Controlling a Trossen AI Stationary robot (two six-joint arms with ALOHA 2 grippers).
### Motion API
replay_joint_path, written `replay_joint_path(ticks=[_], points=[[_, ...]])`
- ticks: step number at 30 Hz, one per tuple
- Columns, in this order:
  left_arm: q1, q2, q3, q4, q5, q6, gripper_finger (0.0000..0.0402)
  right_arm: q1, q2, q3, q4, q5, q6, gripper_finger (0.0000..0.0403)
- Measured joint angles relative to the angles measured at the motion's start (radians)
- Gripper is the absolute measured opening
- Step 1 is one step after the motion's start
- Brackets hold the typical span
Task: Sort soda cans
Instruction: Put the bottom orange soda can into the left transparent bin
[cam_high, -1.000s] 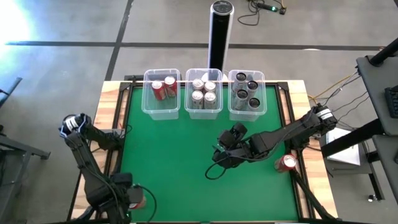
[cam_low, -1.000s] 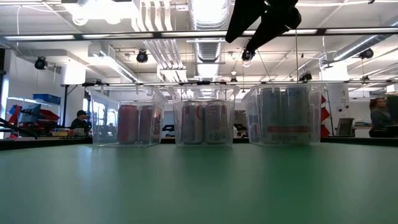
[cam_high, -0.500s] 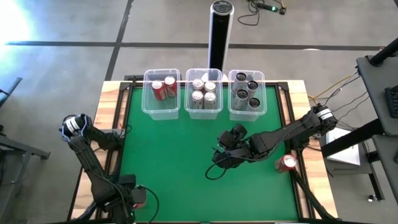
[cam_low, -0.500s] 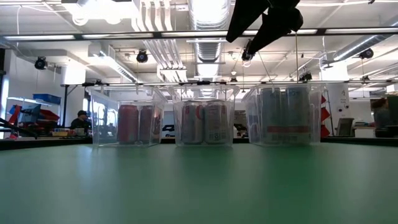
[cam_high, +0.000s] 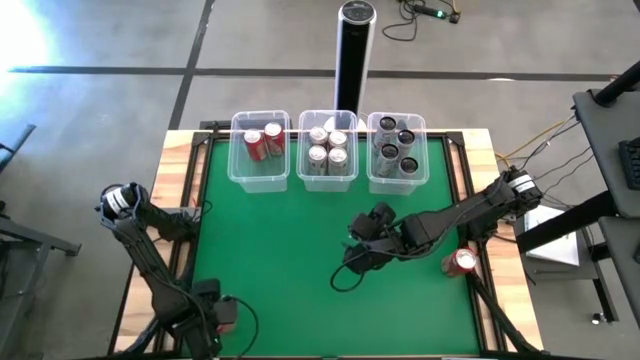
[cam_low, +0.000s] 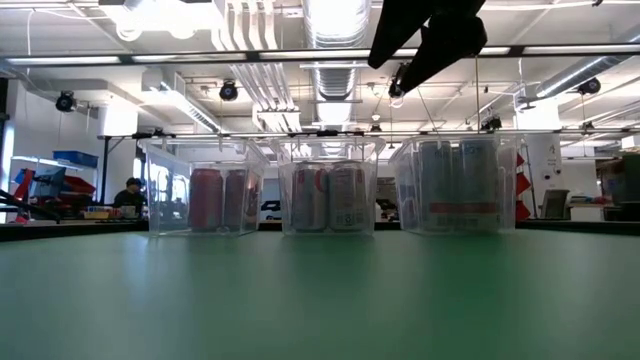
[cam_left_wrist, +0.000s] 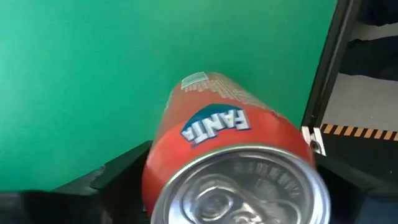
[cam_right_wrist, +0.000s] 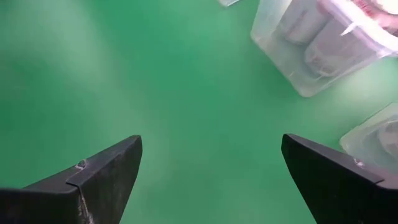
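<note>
Green felt covered the table (cam_high: 270, 260), and a wooden frame ran around it. Three clear plastic tubs (cam_high: 329, 150) stood in a row at the far edge of the green felt. The first tub held two red cans (cam_high: 264, 141). The middle tub held four silver cans (cam_high: 328, 146). The third tub held four dark grey cans (cam_high: 397, 143). All these cans stood upright with round shiny tops. A tall black post (cam_high: 354, 48) with a silver cap stood on the floor just behind the tubs.

The left arm bent down low at the near left corner of the table. The left gripper (cam_high: 213, 318) had its jaws clamped on a red soda can (cam_left_wrist: 231, 163). In the left wrist view this can was smooth and round, with a shiny top and a pull tab. The word FANTA showed on its side. The can was just above the green felt, near the black edge rail.

The right arm reached in from the right side of the table, stretched out long and low. The right gripper (cam_right_wrist: 205, 180) hung over the middle of the green felt, in front of the tubs. Its jaws were wide apart and held nothing.

Another red can (cam_high: 460, 262) stood alone at the right edge of the table, beside the right arm.
</note>
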Motion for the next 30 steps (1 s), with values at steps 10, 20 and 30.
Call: replay_joint_path(ticks=[10,20,30], points=[[0.085,-0.071,0.076,-0.182,-0.035,-0.008,0.0280,0.012,-0.021,0.030,-0.087,-0.045,-0.069,0.0381],[0.454,-0.309,0.236,-0.438,-0.463,-0.010,0.0280,0.020,-0.085,0.093,-0.189,-0.079,-0.249,0.0381],[1.013,-0.469,0.248,-0.431,-0.578,0.351,0.0280,0.008,-0.059,0.076,-0.166,0.024,-0.218,0.0381]])
